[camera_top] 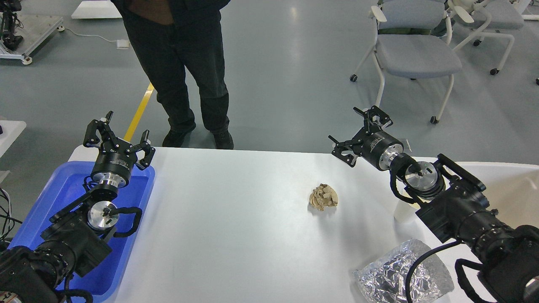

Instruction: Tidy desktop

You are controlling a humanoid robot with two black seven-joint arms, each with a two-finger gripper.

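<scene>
Your white matte desk (236,235) carries a crumpled tan paper wad (323,197) near its middle, a crinkled silver foil bag (393,273) at the near right and a small white cup (403,212) half hidden behind your right arm. Both sets of fingers are spread and hold nothing. Your right gripper (358,134) hovers just up-right of the wad; your left gripper (116,134), over the blue plastic tray (54,198), is well apart. The right arm looks nearer: reach down and left.

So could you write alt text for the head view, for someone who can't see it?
A large white rectangular desktop holds a crumpled tan paper ball and a crumpled silver foil bag. The open left gripper hangs above a blue plastic tray; the open right gripper is raised.
</scene>
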